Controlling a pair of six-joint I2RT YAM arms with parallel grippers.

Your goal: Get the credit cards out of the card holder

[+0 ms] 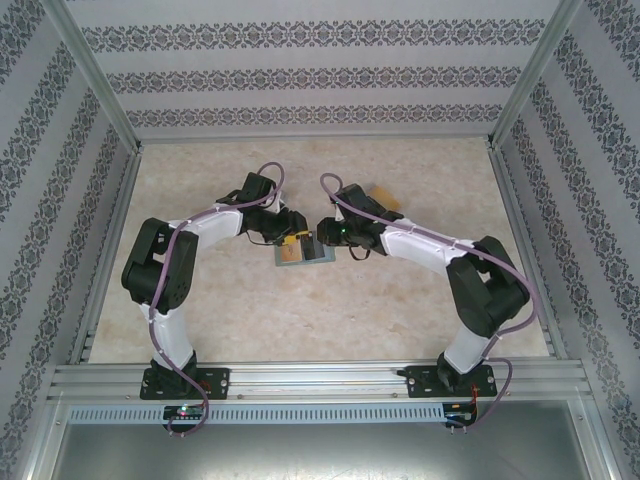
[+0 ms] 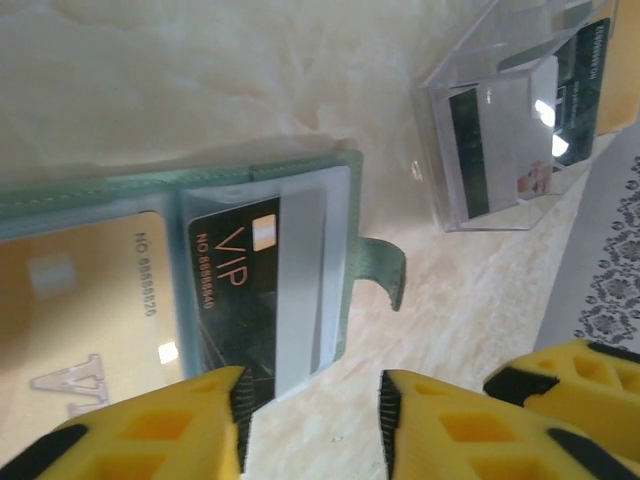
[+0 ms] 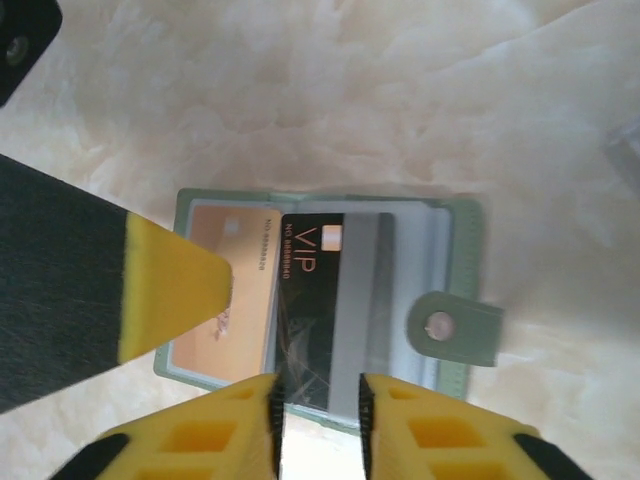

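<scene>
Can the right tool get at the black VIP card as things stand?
Probably yes: the black VIP card sits in the card holder, its edge below the fingers of the right tool, nothing over it. The left tool sits by the gold card.

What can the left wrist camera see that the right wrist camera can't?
Left wrist camera: a clear plastic box with cards standing in it. Right wrist camera: the round snap on the holder's tab. Both: the open green card holder, with a gold card and a black VIP card tucked inside.
</scene>
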